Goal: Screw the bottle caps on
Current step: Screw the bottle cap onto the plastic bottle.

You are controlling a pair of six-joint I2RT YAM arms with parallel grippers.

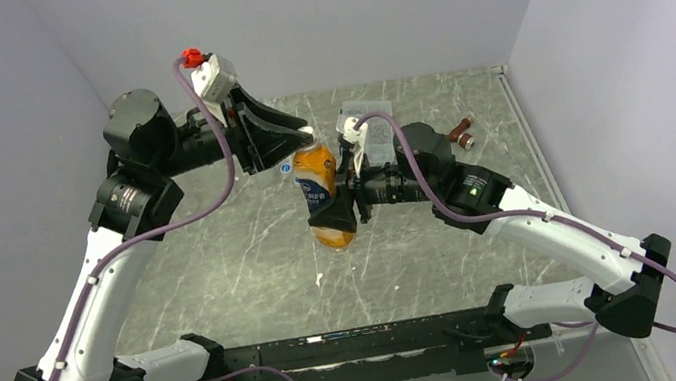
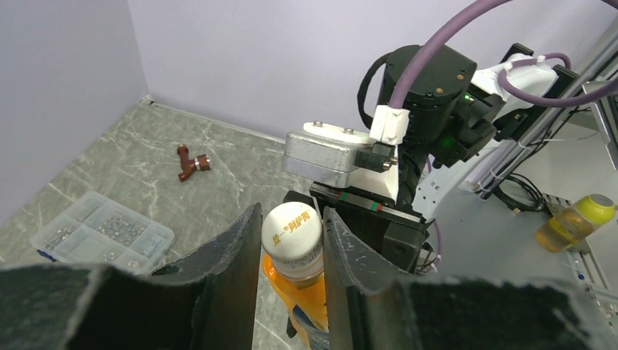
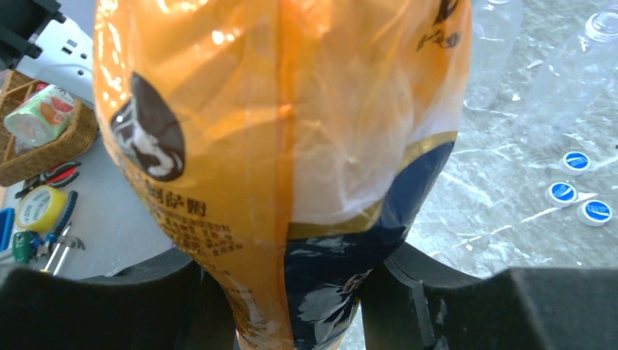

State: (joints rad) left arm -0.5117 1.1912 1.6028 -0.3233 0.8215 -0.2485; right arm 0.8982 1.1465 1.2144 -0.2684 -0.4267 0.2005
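Beyond the bottle point(image 2: 299, 288), clear box point(image 2: 102, 232), fitting point(image 2: 191, 163)

White shells point(image 1: 92, 293), black joints point(image 1: 137, 124) and purple cables point(image 1: 227, 162) cover the left arm point(image 1: 129, 206) and right arm point(image 1: 563, 233); the left gripper point(image 2: 291, 233) and right gripper point(image 3: 291, 292) are matte black.

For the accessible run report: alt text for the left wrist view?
The left hand grips the pale cap of an orange bottle between its two dark fingers. The right arm's wrist sits just behind it. A clear parts box and a small brown fitting lie on the grey marbled table at left.
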